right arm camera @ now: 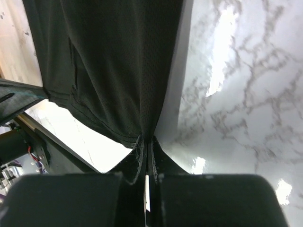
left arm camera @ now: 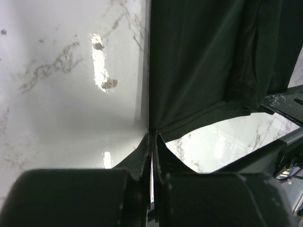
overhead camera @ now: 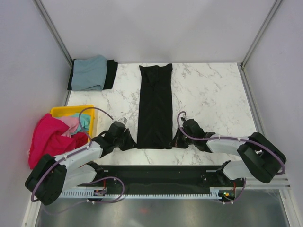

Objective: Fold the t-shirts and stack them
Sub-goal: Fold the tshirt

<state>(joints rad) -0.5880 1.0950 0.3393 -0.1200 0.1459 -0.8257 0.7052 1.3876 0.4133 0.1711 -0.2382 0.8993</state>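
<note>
The big black t-shirt (overhead camera: 155, 106) is lying flat in the middle of the marble table (overhead camera: 213, 94). It is folded into one long thin strip, running from the far side toward the arms. Its near end is sitting between the two grippers.

The left gripper (overhead camera: 129, 141) is pinching the near left corner of the strip, with its jaws pressed together on the hem (the left wrist camera is showing the cloth going right in between the fingers (left arm camera: 139, 158)). The right gripper (overhead camera: 179, 138) is doing the same on the near right corner, with its jaws closed tight on the stitched edge. Both grippers are sitting low, close to the table top.

At the far left corner, a grey-blue t-shirt (overhead camera: 90, 73) is lying folded on top of a black t-shirt (overhead camera: 111, 73). Nearer, at the left edge, a yellow bin (overhead camera: 64, 111) is holding a pink t-shirt (overhead camera: 71, 124) and a teal t-shirt (overhead camera: 84, 122). A magenta t-shirt (overhead camera: 47, 139) is spilling over the bin's side.
</note>
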